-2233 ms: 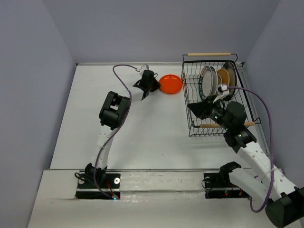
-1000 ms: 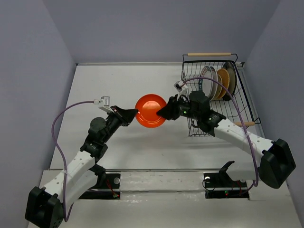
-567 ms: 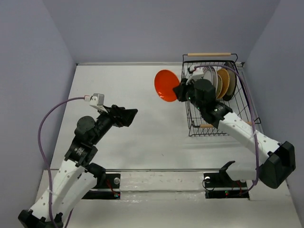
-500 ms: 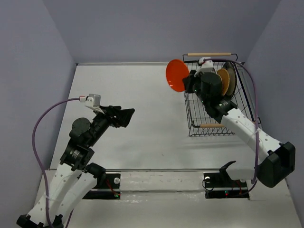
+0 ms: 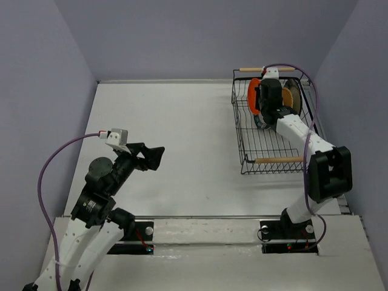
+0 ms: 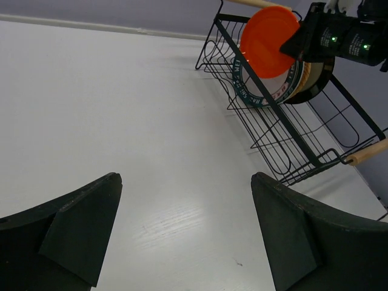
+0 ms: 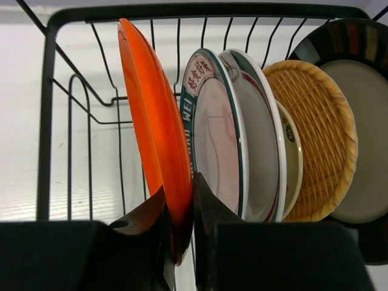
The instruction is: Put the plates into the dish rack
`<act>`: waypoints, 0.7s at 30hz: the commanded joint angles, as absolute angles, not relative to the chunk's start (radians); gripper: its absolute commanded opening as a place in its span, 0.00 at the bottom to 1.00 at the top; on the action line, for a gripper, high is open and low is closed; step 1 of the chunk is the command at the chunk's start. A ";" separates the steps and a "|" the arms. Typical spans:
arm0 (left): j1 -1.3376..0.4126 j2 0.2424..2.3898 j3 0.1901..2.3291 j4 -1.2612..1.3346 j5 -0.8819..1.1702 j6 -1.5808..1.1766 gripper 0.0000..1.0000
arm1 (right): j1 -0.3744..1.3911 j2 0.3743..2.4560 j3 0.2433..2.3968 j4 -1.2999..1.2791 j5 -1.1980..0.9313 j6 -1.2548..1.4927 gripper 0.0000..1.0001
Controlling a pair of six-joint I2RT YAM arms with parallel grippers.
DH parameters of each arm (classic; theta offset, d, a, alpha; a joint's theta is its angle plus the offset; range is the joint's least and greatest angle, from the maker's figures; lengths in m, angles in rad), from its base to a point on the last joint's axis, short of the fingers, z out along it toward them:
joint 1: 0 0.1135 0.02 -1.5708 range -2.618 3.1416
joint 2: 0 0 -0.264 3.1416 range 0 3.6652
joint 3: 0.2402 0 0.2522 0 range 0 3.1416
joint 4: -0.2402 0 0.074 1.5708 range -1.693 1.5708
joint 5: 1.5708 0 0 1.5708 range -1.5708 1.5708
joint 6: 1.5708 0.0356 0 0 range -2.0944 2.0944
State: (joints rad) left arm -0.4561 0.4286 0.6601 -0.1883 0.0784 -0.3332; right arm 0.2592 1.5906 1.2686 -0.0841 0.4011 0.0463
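Note:
The small glossy orange-red plate (image 7: 151, 115) stands on edge at the left end of the black wire dish rack (image 7: 51, 91), and my right gripper (image 7: 179, 203) is shut on its lower rim. Beside it stand two white plates with green patterned rims (image 7: 215, 139), a beige plate (image 7: 292, 159), the woven tan plate (image 7: 318, 121) and a cream plate with a dark rim (image 7: 364, 115). From above, the orange plate (image 5: 254, 97) sits at the rack's far end (image 5: 239, 130). My left gripper (image 5: 154, 156) hangs open over the bare table, holding nothing.
The rack has wooden dowel handles at its far end (image 5: 267, 69) and near end (image 5: 279, 160). Its near half (image 5: 270, 142) holds no plates. Grey walls close in the table on three sides. A purple cable (image 5: 57, 163) loops off my left wrist.
My right gripper carried the orange plate from mid-table right and down into the rack. My left gripper let go of it, opened, and drew back toward the near left.

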 commanded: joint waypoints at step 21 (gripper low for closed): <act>-0.442 0.367 0.637 -0.167 0.067 -0.316 0.99 | 0.239 1.835 1.384 -0.132 0.463 -0.028 0.07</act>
State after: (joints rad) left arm -0.4496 0.3618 0.6453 -0.1928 0.0689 -0.3302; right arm 0.2432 1.8431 1.3773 -0.1505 0.4675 -0.0673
